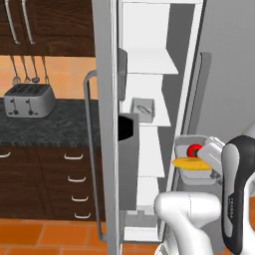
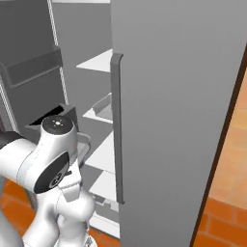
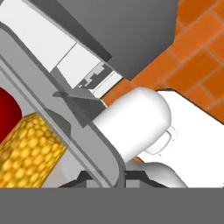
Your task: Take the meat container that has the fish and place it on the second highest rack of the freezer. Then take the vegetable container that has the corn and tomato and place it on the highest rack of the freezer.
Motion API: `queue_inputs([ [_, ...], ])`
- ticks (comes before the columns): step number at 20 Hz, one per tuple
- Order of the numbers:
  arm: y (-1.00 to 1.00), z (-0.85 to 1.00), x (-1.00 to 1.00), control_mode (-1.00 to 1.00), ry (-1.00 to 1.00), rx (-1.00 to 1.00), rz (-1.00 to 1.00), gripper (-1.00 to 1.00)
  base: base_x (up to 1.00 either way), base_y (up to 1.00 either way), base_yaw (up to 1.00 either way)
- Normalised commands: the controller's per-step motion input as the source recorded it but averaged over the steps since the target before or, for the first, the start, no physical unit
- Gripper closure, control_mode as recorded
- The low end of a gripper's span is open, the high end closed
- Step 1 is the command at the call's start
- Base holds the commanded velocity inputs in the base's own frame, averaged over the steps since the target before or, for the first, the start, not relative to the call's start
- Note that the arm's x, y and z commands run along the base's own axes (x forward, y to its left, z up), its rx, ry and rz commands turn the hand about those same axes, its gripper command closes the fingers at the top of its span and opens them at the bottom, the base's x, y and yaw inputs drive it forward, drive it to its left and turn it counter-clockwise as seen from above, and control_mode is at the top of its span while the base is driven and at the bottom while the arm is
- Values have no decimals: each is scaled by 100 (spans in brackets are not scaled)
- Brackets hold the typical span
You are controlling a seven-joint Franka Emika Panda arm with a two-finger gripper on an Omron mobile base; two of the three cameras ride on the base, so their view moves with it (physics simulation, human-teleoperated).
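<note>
Fingers (image 3: 103, 177) closed on rim of the vegetable container (image 1: 196, 174), gripping it at one wall/corner; tub held up in the air just outside the open freezer (image 1: 149, 64), well below the top rack (image 1: 154, 62). In the hand view the rim runs diagonally up from the fingers, w/ the corn (image 3: 26, 151) just beside them on the inside and the tomato (image 3: 8, 116) beyond it. The meat container (image 1: 143, 109) w/ fish already sits on the 2nd-highest rack, up and further in from the fingers.

Handling, judged: tub is stiff thin see-through plastic, prob light, smooth so could slip or pivot in a one-edge pinch. Corn overhangs the rim, loose; tomato round, will roll if tilted. Keep tub level. Rim grip is OK, a hold nearer mid-wall would be steadier. Watch the shelf edge on the way in.
</note>
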Motion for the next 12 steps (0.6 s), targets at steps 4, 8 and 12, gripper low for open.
queue_inputs([
  [4,0,0,0,100,0,0,0,100,28,-31,24],
  [8,0,0,0,100,0,0,0,100,-1,-25,8],
  [12,-1,24,3,-100,-5,2,0,100,-1,-4,0],
])
